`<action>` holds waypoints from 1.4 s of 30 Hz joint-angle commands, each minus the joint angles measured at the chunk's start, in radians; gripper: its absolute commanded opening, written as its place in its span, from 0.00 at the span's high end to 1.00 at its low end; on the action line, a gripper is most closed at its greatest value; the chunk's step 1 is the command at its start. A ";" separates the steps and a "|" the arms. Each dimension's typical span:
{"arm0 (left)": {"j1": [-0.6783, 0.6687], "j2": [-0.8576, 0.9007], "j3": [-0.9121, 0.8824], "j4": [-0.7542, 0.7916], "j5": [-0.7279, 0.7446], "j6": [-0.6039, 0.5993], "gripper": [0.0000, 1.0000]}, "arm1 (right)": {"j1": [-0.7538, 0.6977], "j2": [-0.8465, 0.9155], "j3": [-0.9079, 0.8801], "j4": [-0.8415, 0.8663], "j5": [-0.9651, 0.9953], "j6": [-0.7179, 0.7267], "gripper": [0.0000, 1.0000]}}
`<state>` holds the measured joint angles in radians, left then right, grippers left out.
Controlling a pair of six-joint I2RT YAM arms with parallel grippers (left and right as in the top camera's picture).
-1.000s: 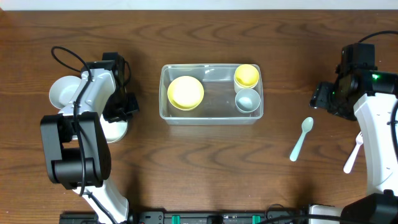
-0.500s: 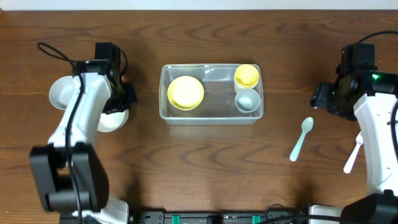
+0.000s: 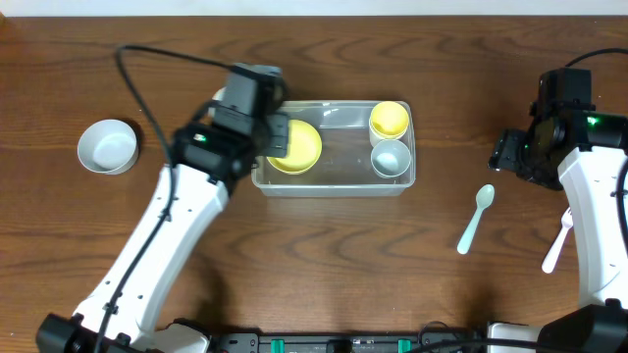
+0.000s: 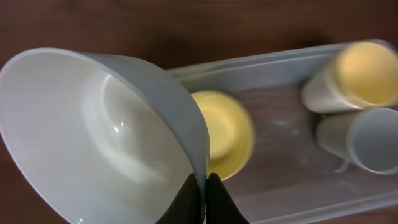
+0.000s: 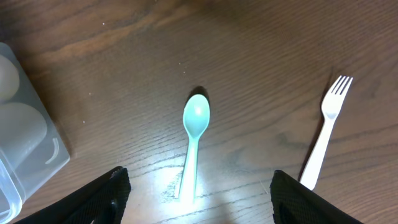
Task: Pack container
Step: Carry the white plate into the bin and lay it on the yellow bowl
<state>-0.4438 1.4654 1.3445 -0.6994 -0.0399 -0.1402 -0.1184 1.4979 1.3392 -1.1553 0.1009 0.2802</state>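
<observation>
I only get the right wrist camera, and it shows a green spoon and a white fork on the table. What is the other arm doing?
Observer: The left gripper is shut on the rim of a white bowl, holding it above the left end of the container.
Operator: Is there stuff in the tub?
Observer: Yes: a yellow bowl, a yellow cup and a pale cup.
Operator: Any more bowls to pack?
Observer: A second white bowl sits on the table, far to the left.
</observation>
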 commanded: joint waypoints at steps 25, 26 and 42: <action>-0.064 0.312 0.021 0.059 -0.050 0.055 0.94 | -0.005 -0.021 0.005 -0.001 -0.004 0.003 0.26; -0.064 0.312 0.021 0.059 -0.050 0.055 0.94 | -0.005 -0.021 0.005 -0.001 -0.004 0.003 0.26; -0.064 0.312 0.021 0.057 -0.050 0.054 0.49 | -0.005 -0.021 0.005 -0.001 -0.004 0.003 0.26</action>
<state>-0.5106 1.7763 1.3445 -0.6449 -0.0792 -0.0925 -0.1184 1.4979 1.3392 -1.1553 0.1013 0.2802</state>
